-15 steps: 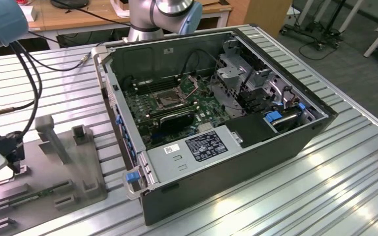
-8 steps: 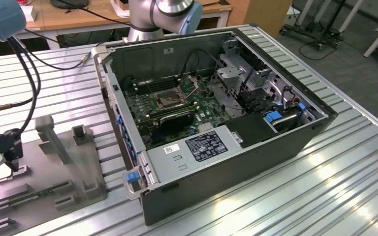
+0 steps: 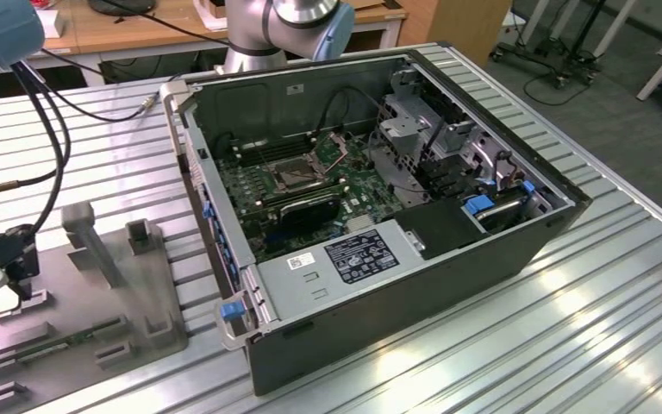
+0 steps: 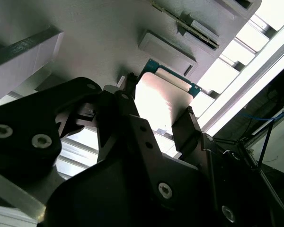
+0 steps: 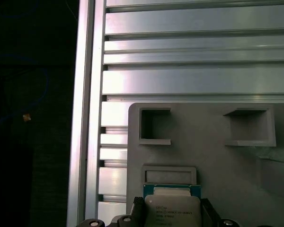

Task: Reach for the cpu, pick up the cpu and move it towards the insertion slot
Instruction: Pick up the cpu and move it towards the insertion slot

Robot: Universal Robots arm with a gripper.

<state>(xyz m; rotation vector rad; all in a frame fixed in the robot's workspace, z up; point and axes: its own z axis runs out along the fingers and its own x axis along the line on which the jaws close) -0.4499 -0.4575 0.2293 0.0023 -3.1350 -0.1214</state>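
Ribbed metal bench [image 3: 607,302], open computer case [image 3: 423,259] mid-frame. We see the end effector [image 4: 157,109] clenched on the cpu [image 4: 163,92] at the grey fixture [image 3: 101,345], exterior view's lower left; insertion slot [image 3: 296,175] lies up-right, well apart.

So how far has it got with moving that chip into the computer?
The reach looks done: the gripper sits closed on the cpu, a finger against each side, over the grey holder plate. Whether it is lifted I cannot tell. The trip is left: the insertion slot in the open computer case stands empty.
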